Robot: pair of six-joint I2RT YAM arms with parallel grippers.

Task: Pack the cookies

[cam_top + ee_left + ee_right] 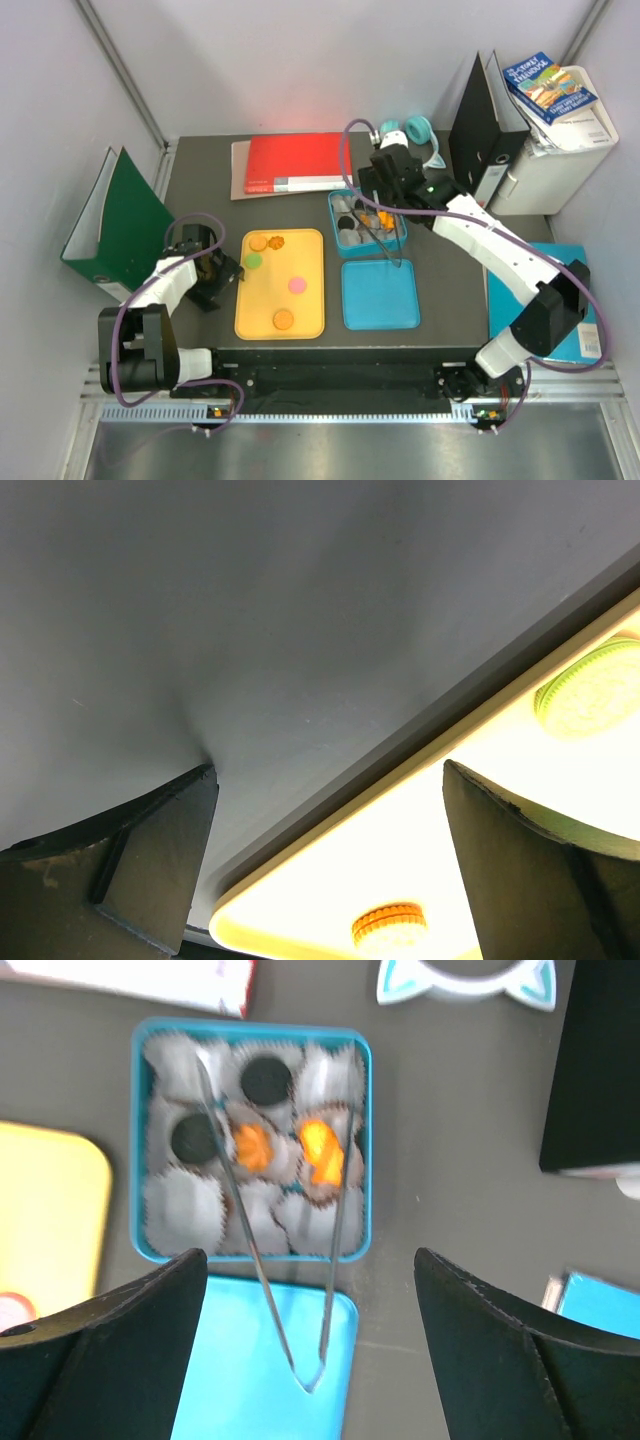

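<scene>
Five cookies (283, 319) lie on the yellow tray (265, 295), four more in the teal box (333, 210) right of it. Left jaws gape released at the tray's left edge; right jaws hang released above the box.

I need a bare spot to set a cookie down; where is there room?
Blue lid is bare except where the tongs end; so is the yellow tray's left side below the green cookie. The cup box is crowded.

Bright even light; right wrist view blurred; yellow tray (420, 842) overexposed.
</scene>
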